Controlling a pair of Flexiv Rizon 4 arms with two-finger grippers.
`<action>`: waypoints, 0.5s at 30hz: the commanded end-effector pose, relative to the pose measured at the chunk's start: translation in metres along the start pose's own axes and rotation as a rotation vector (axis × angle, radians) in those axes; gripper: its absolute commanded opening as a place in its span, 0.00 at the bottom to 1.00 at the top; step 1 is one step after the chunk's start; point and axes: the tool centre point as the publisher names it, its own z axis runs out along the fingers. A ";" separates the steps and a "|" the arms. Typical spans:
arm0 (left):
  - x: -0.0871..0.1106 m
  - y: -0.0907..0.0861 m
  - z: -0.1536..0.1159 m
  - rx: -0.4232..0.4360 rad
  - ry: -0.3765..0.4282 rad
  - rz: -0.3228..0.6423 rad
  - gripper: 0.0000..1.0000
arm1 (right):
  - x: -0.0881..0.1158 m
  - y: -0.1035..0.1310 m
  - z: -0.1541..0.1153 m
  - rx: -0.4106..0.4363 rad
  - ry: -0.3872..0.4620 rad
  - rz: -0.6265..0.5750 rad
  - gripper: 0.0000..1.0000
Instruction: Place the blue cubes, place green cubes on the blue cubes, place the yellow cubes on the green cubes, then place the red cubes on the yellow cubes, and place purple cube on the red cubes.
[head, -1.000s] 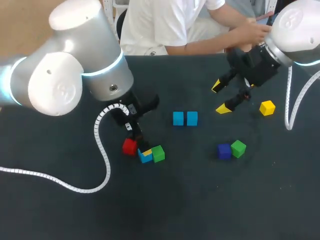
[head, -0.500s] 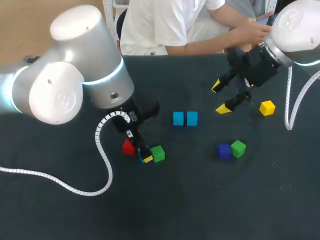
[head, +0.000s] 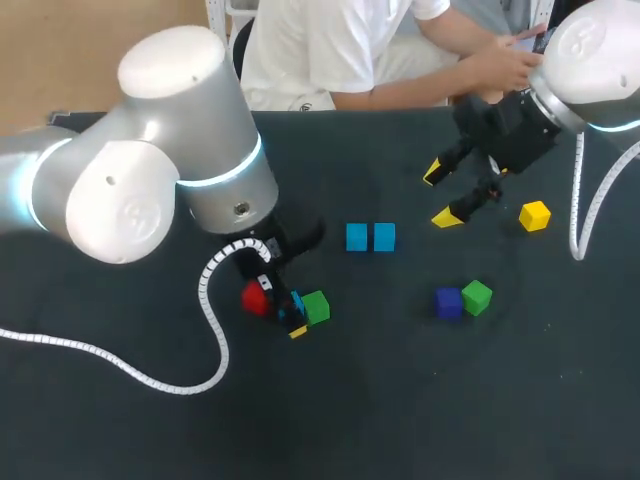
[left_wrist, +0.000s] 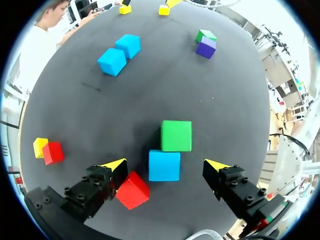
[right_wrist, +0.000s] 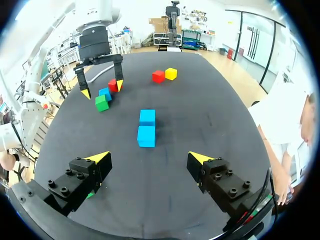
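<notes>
**Descent onto blue cube**

Left gripper has dropped lower; fingers apart, straddling the blue cube, lower left of centre in head view, green cube just beside. Grasp looks next. Right gripper upper right, fingers apart.

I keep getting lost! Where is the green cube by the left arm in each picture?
Head view: green cube beside the left tool.
Left wrist view: cube ahead of the tool, beside a blue cube.
Right wrist view: cube far ahead, under the left tool.
Landmark: the blue pair.
</notes>
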 end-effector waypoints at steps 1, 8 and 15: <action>0.002 0.002 -0.002 -0.015 0.015 -0.003 1.00 | 0.000 0.001 0.000 0.002 -0.001 -0.001 1.00; 0.007 0.010 -0.005 -0.044 0.035 0.006 1.00 | 0.000 0.001 0.000 0.002 -0.001 -0.001 1.00; 0.008 0.019 -0.008 -0.079 0.023 0.011 1.00 | 0.000 0.001 0.000 0.002 -0.001 -0.001 1.00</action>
